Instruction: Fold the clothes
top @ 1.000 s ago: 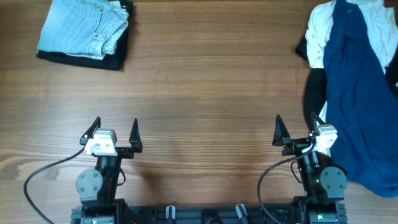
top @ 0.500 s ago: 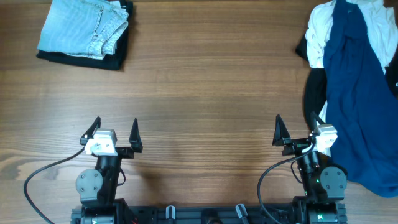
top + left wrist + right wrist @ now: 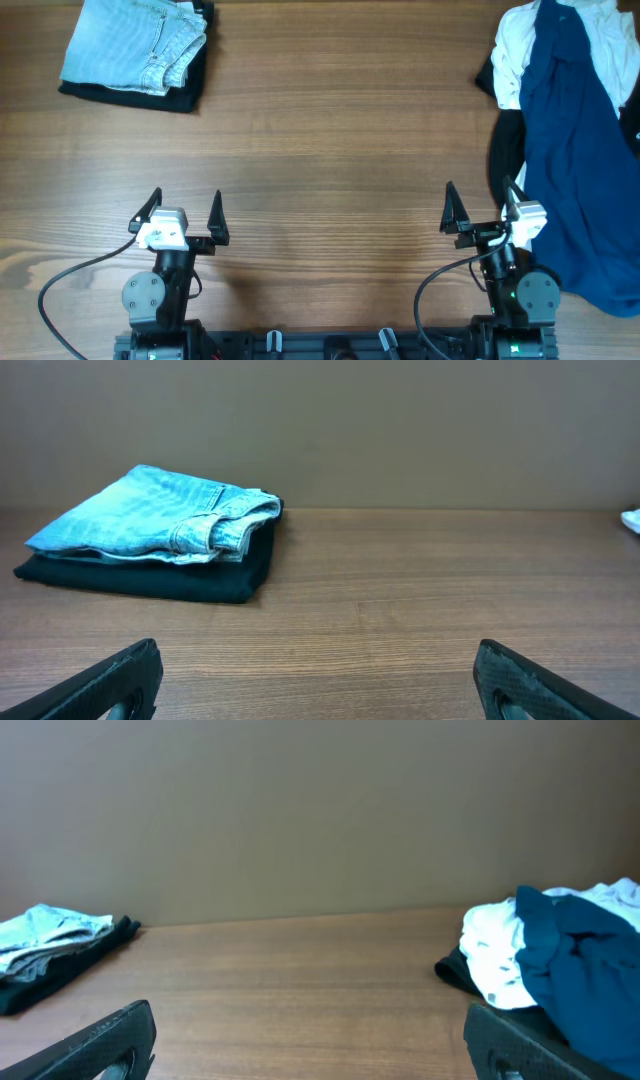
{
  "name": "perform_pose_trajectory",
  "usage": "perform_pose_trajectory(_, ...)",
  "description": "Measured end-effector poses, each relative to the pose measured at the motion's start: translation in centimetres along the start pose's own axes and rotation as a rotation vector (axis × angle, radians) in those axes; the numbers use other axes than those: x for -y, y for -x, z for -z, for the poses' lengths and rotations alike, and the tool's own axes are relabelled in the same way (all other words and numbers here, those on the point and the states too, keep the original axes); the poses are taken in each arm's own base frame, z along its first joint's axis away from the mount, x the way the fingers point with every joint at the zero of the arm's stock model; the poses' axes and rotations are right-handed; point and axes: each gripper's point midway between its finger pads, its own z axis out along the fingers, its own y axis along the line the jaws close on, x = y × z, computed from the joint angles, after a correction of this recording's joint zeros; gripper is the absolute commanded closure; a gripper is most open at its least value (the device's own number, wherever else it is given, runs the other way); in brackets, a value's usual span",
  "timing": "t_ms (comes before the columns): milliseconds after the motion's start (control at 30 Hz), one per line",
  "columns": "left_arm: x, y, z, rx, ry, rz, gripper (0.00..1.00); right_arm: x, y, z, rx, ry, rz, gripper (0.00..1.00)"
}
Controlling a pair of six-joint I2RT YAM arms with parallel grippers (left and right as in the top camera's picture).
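1. The left gripper (image 3: 186, 205) rests at the near edge of the table (image 3: 330, 150). Its fingers (image 3: 110, 682) are spread wide with nothing between them, which reads as a parked, ready pose.
2. The right gripper (image 3: 480, 200) is set the same way, spread wide and empty.
3. The blue garment (image 3: 575, 150) lies unfolded, starting just outside the right gripper's outer finger and running well ahead of it. Whether cloth and finger touch cannot be told.
4. Far ahead of those fingers, the garment drapes over a white garment (image 3: 515, 50), with a black garment (image 3: 497, 150) showing along its inner side. This looks like a heap waiting to be worked through.
5. Folded jeans (image 3: 135, 45) sit on a folded black item (image 3: 180, 100), far ahead of the left fingers and off to their outer side. They are probably stacked there to leave the wood ahead of both grippers free for folding.
6. Folding of the blue garment has not begun, and the right arm is much the nearer to it.
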Motion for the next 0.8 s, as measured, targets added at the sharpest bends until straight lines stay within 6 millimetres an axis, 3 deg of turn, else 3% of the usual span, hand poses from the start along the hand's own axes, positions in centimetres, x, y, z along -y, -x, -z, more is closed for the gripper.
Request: perform_pose_trajectory(800,0.0,0.2,0.0,0.007,-0.001,0.011,0.0,-0.3,1.7,0.1,0.068,0.01,0.01,0.0)
